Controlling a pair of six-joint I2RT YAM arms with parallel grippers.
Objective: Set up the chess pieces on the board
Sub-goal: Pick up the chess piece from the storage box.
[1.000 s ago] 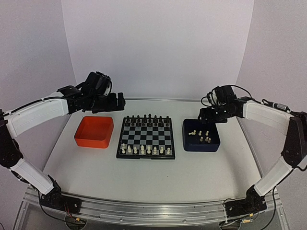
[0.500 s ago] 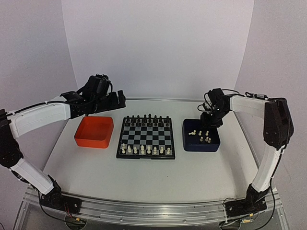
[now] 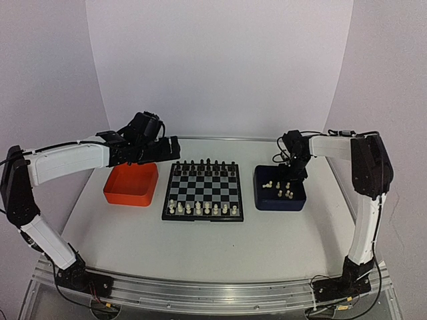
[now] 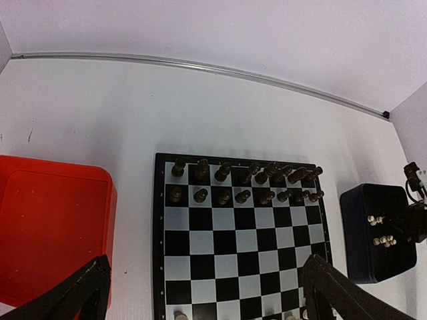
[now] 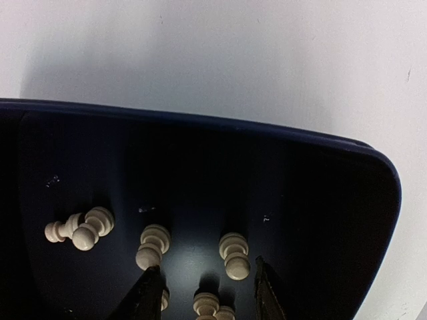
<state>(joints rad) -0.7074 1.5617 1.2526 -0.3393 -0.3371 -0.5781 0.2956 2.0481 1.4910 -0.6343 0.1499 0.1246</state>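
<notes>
The right gripper (image 5: 205, 267) is down inside the dark blue tray (image 5: 200, 123). Its jaws are partly open and straddle one cream chess piece (image 5: 208, 303), with a gap on both sides, so nothing's gripped yet. Other chess pieces (image 3: 280, 190) sit close around it, so the robot probably wants to close slowly, centred on that one. Then it should lift straight up before heading to the board (image 3: 203, 190), which is mid-surface (image 3: 200, 240), just beside the tray. The left gripper (image 3: 167, 148) hangs wide open and empty near the orange tray (image 3: 127, 197). No brand or readable writing; the board's border marks are too small.
</notes>
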